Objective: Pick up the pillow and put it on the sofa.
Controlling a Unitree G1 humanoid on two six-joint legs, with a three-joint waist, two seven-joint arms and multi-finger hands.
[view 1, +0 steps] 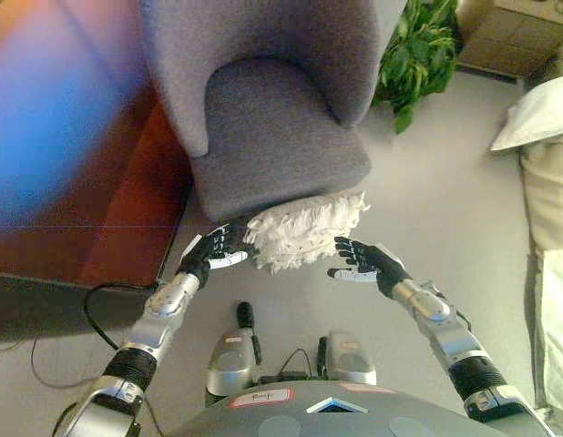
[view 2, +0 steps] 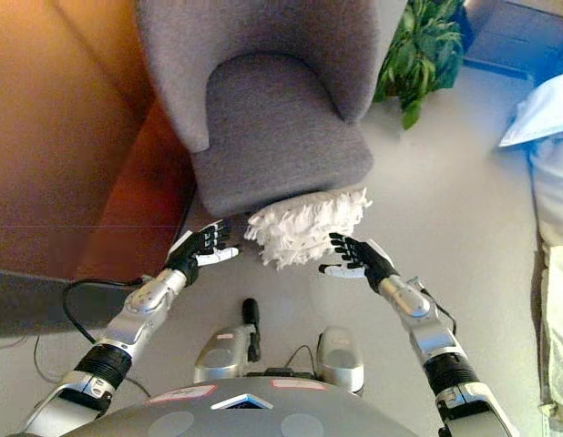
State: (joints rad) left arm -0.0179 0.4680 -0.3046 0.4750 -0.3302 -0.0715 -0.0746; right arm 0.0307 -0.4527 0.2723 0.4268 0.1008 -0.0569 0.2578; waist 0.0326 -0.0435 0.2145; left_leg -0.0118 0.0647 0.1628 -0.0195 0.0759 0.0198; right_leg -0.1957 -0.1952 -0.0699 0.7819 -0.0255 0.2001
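— Pillow (view 1: 304,229): white and shaggy, it sits at the centre of the frame, on the floor against the front edge of the grey armchair (view 1: 277,137), partly tucked beneath the seat.

— And the hands?

— One on each side of it. The left hand (view 1: 213,250) is at centre left, fingers fairly straight and spread, just short of the pillow's left end. The right hand (view 1: 362,261) is just right of centre, fingers loosely extended and open wide, close beside the pillow's lower right edge; whether it touches, I cannot tell.

— So neither grips it?

— No fingers curl round it that I can see.

— Anything else around?

— A green potted plant (view 1: 418,50) at the upper right behind the chair, a pale cushioned piece of furniture (view 1: 547,182) along the right edge, and a reddish-brown piece of furniture at the left.
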